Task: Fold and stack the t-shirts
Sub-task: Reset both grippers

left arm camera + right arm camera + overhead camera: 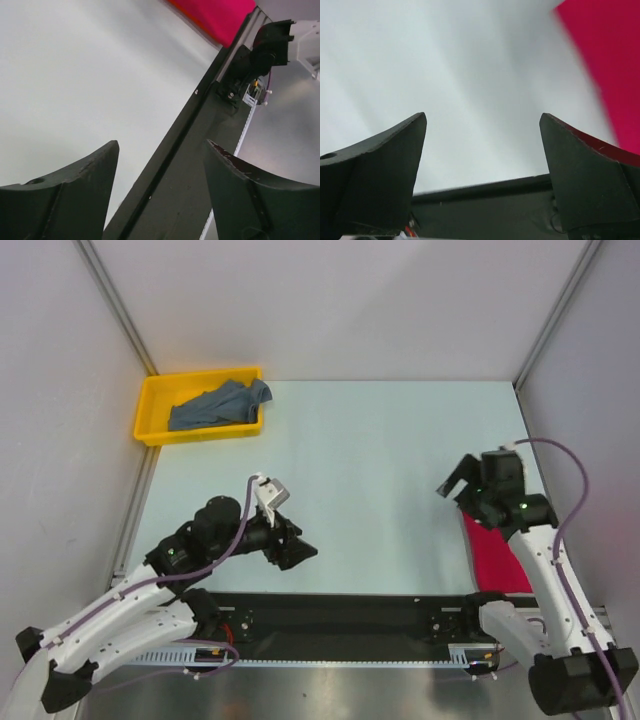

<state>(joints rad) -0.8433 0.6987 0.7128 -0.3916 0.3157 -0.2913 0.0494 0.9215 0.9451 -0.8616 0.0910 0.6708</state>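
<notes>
A crimson-pink t-shirt (pixel 497 555) lies folded at the table's near right edge, partly under my right arm. It also shows in the left wrist view (pixel 215 15) and the right wrist view (pixel 610 65). A thin orange-red strip runs along its lower edge in the left wrist view. The grey-blue t-shirt (pixel 218 405) lies crumpled in the yellow tray (pixel 150 425) at the far left. My right gripper (pixel 455 485) (pixel 482 125) hovers open just beyond the pink shirt, holding nothing. My left gripper (pixel 300 552) (pixel 162 145) is open and empty over the near edge, left of centre.
A black rail (pixel 340 610) (pixel 190 150) runs along the table's near edge between the arm bases. White walls with metal posts close in the table at left, right and back.
</notes>
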